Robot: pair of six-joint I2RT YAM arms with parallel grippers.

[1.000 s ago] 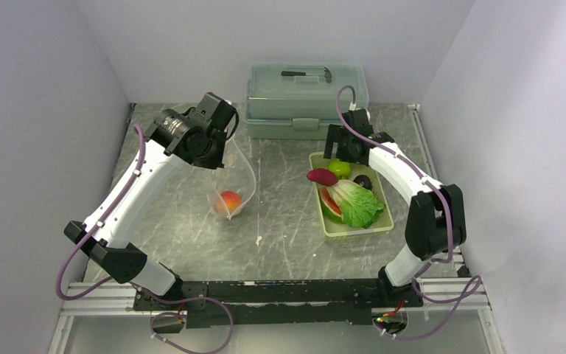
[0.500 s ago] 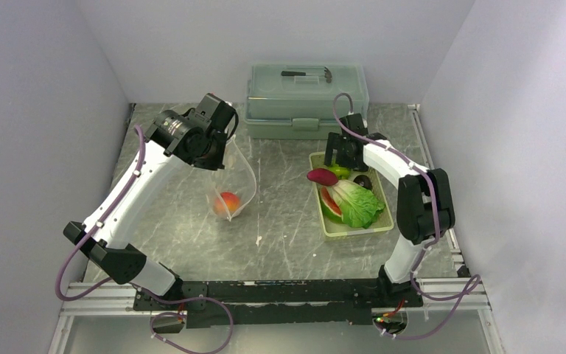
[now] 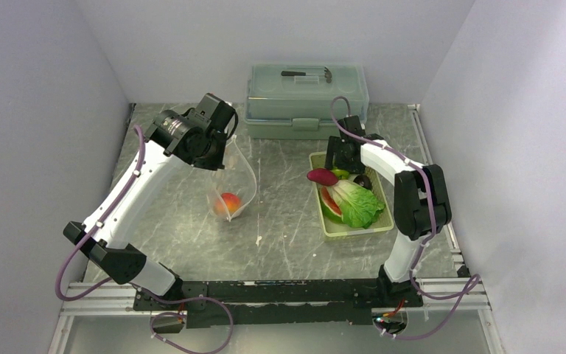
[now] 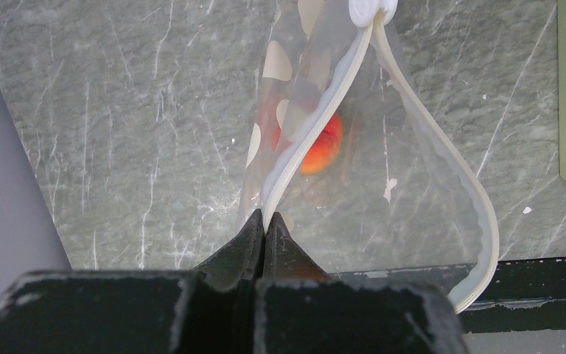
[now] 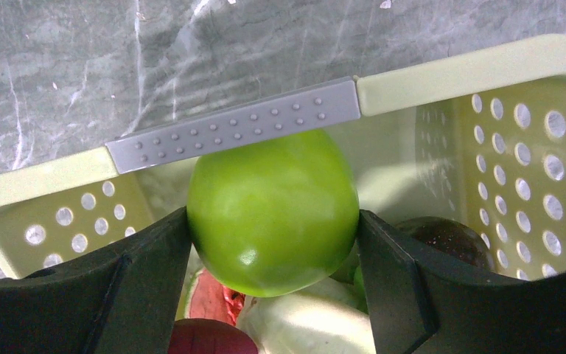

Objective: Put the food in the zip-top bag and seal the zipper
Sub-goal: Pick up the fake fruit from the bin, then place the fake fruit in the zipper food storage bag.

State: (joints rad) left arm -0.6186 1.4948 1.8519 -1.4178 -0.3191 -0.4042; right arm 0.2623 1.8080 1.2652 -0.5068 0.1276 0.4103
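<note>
Veined marble (image 5: 59, 66), perforated tray (image 5: 486, 70), glossy green fruit (image 5: 273, 210)

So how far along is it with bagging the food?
Done: orange-red fruit lies in the dotted bag, held open by the left hand. In hand: the right hand grips the green fruit inside the tray. Left: lettuce, watermelon slice, purple root and dark piece wait there, and the zipper is unsealed.

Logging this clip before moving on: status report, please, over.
Left gripper shut on bag rim, mouth open, orange fruit inside. Right gripper shut on green fruit in tray. Nothing seen blocking the bag.
</note>
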